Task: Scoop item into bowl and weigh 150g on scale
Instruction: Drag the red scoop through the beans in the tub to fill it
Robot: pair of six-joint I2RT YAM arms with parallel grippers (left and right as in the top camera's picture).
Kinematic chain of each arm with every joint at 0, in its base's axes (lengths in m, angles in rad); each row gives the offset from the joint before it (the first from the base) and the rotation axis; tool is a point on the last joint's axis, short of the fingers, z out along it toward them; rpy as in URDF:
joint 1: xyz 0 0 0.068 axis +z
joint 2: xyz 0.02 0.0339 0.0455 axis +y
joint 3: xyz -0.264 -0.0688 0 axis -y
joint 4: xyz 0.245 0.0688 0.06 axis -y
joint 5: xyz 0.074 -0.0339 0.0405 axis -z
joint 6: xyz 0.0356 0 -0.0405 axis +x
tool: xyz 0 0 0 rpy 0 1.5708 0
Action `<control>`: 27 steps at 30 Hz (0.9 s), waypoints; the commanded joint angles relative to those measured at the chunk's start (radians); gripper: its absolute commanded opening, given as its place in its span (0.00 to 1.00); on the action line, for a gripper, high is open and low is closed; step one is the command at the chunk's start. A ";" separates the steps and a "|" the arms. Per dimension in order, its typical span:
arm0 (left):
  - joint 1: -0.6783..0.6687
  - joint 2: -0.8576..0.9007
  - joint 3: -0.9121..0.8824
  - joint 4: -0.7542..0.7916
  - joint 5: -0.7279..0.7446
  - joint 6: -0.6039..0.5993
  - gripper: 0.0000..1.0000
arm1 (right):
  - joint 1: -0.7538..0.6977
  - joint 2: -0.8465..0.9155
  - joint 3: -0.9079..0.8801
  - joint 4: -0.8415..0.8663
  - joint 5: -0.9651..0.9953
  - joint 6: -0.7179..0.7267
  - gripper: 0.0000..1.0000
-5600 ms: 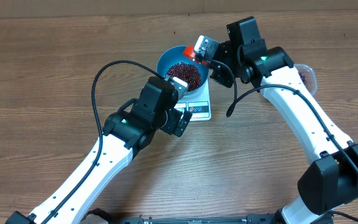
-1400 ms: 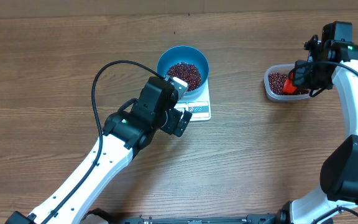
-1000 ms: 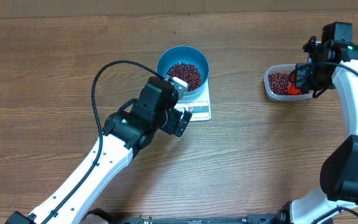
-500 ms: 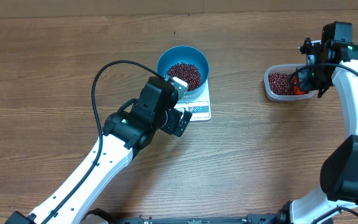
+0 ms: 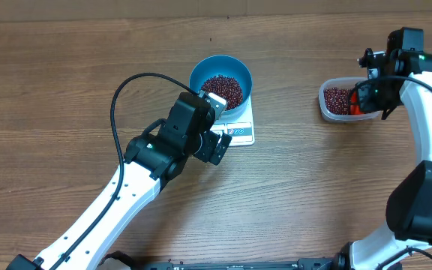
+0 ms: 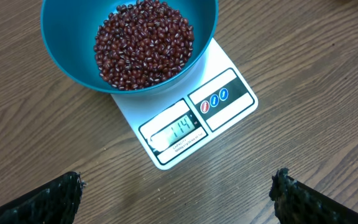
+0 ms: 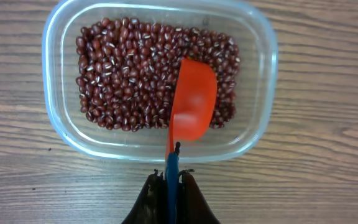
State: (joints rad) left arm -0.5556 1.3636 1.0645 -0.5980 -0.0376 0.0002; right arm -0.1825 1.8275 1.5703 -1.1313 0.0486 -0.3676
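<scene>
The right gripper has been carried from the blue bowl across to the clear tub, where it is clamped on the thin handle of an orange scoop lowered into the beans. The left gripper is held wide apart above the scale, on which the bean-filled bowl stands, 114 displayed. The beans are judged light, loose and prone to rolling, so are best lifted by scoop, kept level.

Orange scoop in clear tub on wooden table
</scene>
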 commanded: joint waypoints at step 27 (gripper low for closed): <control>0.003 0.006 -0.003 0.000 0.005 0.012 1.00 | 0.003 0.078 -0.001 0.001 -0.272 -0.005 0.04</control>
State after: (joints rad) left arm -0.5556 1.3636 1.0645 -0.5980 -0.0376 0.0002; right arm -0.1818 1.8687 1.5703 -1.1385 -0.1432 -0.3676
